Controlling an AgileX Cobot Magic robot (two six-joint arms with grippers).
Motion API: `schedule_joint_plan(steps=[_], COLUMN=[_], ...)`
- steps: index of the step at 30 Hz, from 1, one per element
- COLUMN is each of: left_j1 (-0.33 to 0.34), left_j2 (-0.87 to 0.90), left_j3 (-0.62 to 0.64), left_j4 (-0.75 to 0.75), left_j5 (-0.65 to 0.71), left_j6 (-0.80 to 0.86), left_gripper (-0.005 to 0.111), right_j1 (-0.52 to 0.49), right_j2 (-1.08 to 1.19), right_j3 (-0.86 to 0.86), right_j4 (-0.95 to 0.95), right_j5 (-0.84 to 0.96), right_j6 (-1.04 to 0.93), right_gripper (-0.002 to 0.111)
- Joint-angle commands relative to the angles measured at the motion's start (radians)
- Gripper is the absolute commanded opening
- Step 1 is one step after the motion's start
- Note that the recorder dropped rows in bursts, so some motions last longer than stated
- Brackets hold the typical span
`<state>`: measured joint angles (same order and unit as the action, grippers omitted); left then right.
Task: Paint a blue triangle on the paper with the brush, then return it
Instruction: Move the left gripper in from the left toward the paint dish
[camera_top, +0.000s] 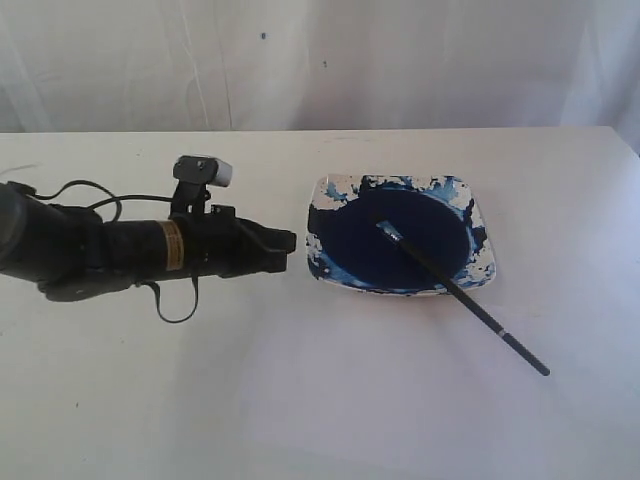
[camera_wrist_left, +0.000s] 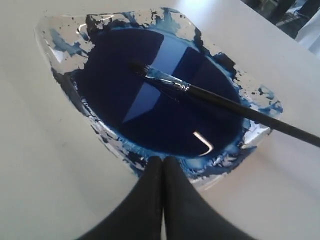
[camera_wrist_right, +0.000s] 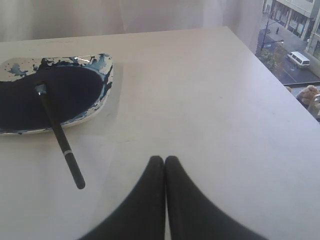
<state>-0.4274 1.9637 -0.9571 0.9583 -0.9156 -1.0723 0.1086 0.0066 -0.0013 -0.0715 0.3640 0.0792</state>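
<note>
Brush (camera_top: 462, 296) (camera_wrist_left: 225, 105) (camera_wrist_right: 60, 140): long thin black stick with a silver ferrule and blue-stained bristles. The bristle end is laid in the paint, the handle is leaned across the dish rim, and its far end is rested on the table. It is touched by neither hand.
Dish (camera_top: 486, 255): square white dish, smeared and spattered with blue, set on the table.
Paint (camera_top: 360, 245): round dark navy pool, spread over the middle of the dish.
Left hand (camera_top: 290, 240) (camera_wrist_left: 163, 160): black fingers are pressed together and nothing is held. The tips are seen just beside the dish rim, on the side away from the handle.
Right hand (camera_wrist_right: 164, 160): black fingers are pressed together and empty, held above the table, apart from the handle end.
Table (camera_top: 300, 400): white matte surface.
Backdrop (camera_top: 320, 60): white wrinkled curtain behind the table.
</note>
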Motion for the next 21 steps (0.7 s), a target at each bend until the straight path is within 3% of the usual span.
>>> schedule_joint_plan(steps=[1,10,16,21], left_j1=[-0.004,0.057,0.114,0.110], left_j2=[0.086,0.177,0.190,0.190], left_j3=[-0.107,-0.220,-0.219,-0.219], left_j4=[0.055,0.329,0.477,0.502], left_j5=[-0.008,-0.043,-0.141,-0.174], left_j6=[-0.175,-0.462,-0.483,-0.469], left_gripper=[0.000,0.000,0.000,0.000], right_j1=[0.002,0.002,0.002,0.002], right_j2=[-0.007,-0.007,-0.007,-0.007], right_j3=[0.001,0.001,0.001,0.001], right_j4=[-0.008,-0.008,-0.008,-0.008], right_j5=[-0.013,-0.013,-0.013,-0.013], right_j6=[0.003,0.003,0.003,0.003], right_gripper=[0.000,0.000,0.000,0.000])
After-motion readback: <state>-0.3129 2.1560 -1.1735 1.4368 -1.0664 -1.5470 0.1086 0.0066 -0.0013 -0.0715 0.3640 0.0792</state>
